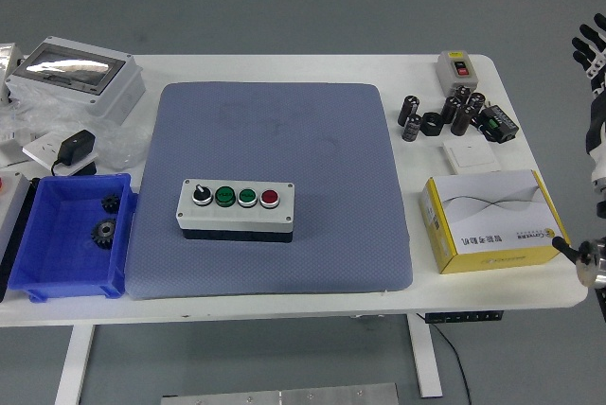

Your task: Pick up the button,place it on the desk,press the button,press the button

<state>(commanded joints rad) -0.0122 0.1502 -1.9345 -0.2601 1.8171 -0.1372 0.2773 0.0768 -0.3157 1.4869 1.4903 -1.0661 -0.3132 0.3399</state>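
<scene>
Fingers [589, 45] of right hand [595, 69] spread, gripping nothing, raised at far right edge beyond the surface [284, 69]; button box [236, 209] flat on blue mat [275, 140], mid-left, well apart from hand; yellow box [492, 220] beside mat.

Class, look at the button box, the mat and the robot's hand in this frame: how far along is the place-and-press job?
Done: the button box sits flat on the blue mat, so placing looks finished. In hand: nothing; the right hand is at the picture's right edge, off the table, fingers spread, far from the box. Whether either press has happened cannot be told from this frame.
</scene>
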